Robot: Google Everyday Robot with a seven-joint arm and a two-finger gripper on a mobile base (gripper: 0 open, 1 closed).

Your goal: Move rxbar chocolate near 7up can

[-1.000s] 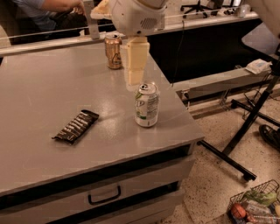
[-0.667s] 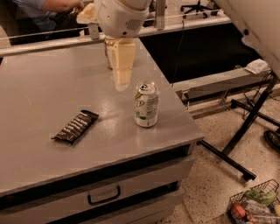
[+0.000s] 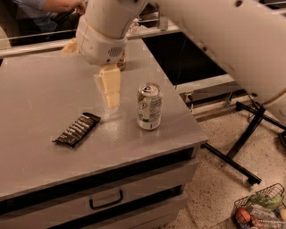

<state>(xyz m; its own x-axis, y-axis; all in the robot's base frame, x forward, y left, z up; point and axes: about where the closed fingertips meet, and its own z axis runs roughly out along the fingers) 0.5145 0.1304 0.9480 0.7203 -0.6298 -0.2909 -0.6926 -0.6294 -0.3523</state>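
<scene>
The rxbar chocolate [image 3: 77,129], a flat dark wrapper with pale lettering, lies at an angle on the grey table [image 3: 40,85] towards the front left. The 7up can [image 3: 149,106], white and green with a silver top, stands upright to the right of it, near the table's right edge. My gripper [image 3: 111,98] hangs from the big white arm [image 3: 107,31] over the table. It is between the bar and the can, a little behind both, and touches neither. It holds nothing that I can see.
A gold-brown can [image 3: 121,66] is mostly hidden behind my arm at the back. A person [image 3: 49,6] sits behind the table's far edge. Drawers [image 3: 106,200] are below the front edge. A wire basket [image 3: 261,208] and black stand legs [image 3: 243,138] are on the floor to the right.
My arm and gripper have moved left and forward, lower over the table, towards the rxbar chocolate. The arm now covers most of the gold-brown can. The bar and the 7up can have not moved.
</scene>
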